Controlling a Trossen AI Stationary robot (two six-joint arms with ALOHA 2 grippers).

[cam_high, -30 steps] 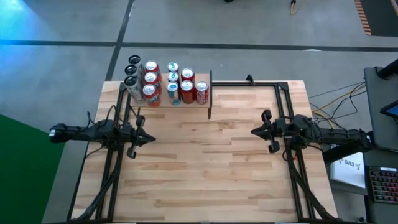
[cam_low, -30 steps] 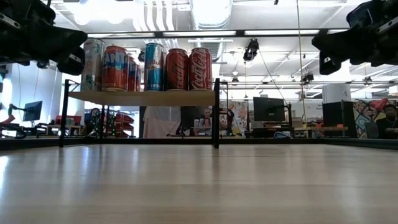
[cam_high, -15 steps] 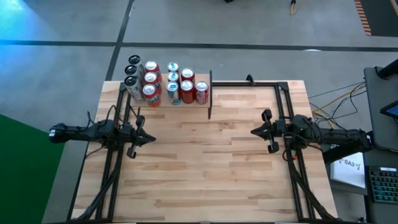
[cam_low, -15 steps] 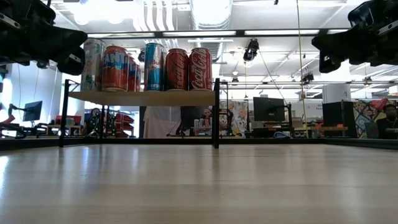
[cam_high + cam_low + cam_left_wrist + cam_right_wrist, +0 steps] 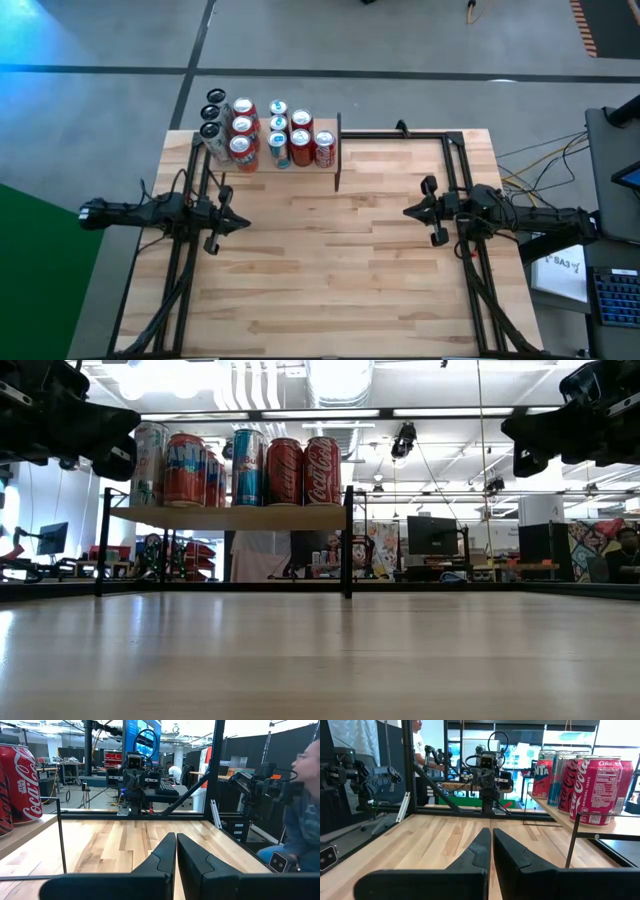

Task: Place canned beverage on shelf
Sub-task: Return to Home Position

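Several beverage cans (image 5: 270, 133), red, blue and silver, stand upright on the shelf (image 5: 230, 517), a small light wooden board on thin black uprights at the table's far left. They also show in the right wrist view (image 5: 592, 782) and, partly, in the left wrist view (image 5: 17, 782). My left gripper (image 5: 245, 223) hovers shut at the table's left edge, pointing level toward the right. My right gripper (image 5: 408, 211) hovers shut at the right edge, pointing level toward the left. Neither holds anything.
A black metal frame (image 5: 455, 160) runs along the table's sides and far edge. The bare wooden tabletop (image 5: 330, 260) stretches between the two arms. People (image 5: 305, 805) and equipment show in the room beyond the table.
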